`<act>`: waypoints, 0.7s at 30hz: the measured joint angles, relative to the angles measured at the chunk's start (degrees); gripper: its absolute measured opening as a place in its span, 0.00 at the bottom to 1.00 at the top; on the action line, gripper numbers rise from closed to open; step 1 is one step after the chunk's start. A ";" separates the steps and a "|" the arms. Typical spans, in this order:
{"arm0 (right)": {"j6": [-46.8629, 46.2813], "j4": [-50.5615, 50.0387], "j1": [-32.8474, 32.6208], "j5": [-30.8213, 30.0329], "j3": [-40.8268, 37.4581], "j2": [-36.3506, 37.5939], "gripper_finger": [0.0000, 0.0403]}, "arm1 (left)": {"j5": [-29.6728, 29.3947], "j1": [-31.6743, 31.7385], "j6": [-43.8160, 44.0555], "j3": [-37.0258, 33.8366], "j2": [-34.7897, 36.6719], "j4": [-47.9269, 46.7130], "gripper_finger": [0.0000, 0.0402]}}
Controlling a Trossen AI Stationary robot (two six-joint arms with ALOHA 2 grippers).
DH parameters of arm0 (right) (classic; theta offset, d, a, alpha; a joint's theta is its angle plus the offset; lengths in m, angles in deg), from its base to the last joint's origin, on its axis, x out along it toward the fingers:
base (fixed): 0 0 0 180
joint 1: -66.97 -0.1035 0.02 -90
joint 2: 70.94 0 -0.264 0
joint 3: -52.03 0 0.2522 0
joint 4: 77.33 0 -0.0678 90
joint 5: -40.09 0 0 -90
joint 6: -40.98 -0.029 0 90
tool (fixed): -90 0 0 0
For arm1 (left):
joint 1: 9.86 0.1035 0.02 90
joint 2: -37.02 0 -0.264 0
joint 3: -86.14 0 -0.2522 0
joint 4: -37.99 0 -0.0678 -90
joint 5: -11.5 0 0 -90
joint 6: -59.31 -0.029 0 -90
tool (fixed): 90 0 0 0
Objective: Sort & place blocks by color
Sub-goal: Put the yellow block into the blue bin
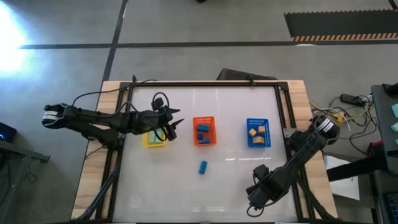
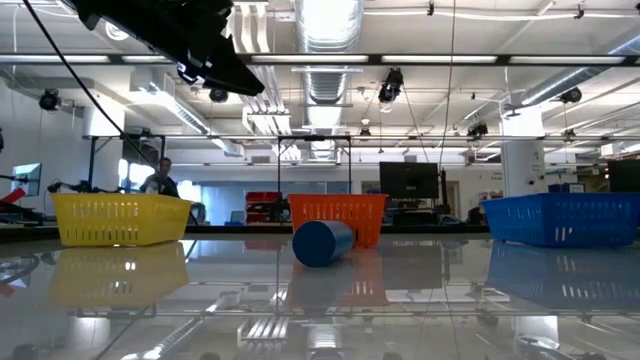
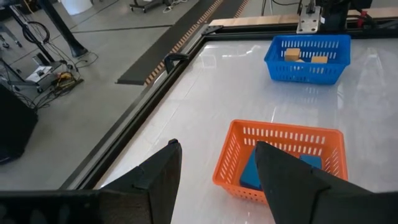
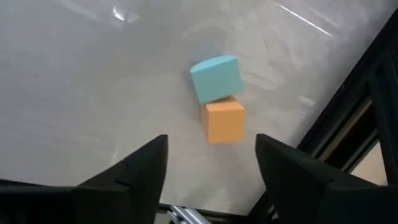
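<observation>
My left gripper (image 1: 176,126) hangs open and empty above the table between the yellow basket (image 1: 154,139) and the orange basket (image 1: 204,131); its wrist view (image 3: 217,177) looks over the orange basket (image 3: 283,155), which holds blue blocks (image 3: 254,173). Orange blocks (image 1: 256,132) lie in the blue basket (image 1: 258,134). One blue block (image 1: 203,167) lies on its side on the table, also in the low view (image 2: 322,242). My right gripper (image 4: 211,158) is open near the table's near right corner, above a pale teal block (image 4: 216,76) and an orange block (image 4: 224,122) that touch each other.
The three baskets stand in a row across the table's middle: yellow (image 2: 120,218), orange (image 2: 338,215), blue (image 2: 565,218). A dark frame rail (image 4: 348,118) runs close beside the two blocks. A person (image 2: 160,178) shows far behind the table. Cables lie off the table's right side (image 1: 348,118).
</observation>
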 joint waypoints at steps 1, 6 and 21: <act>0.09 0.23 -0.43 0.01 -0.13 0.00 0.59 | 0.02 0.02 0.00 0.02 0.00 0.00 0.47; 0.10 -0.03 -2.32 -1.14 -0.58 0.11 0.67 | 0.00 0.01 -0.02 0.02 0.00 0.04 0.47; -3.48 11.19 -5.75 -0.97 -9.07 0.15 0.67 | 0.00 0.01 -0.07 -0.02 0.00 0.04 0.47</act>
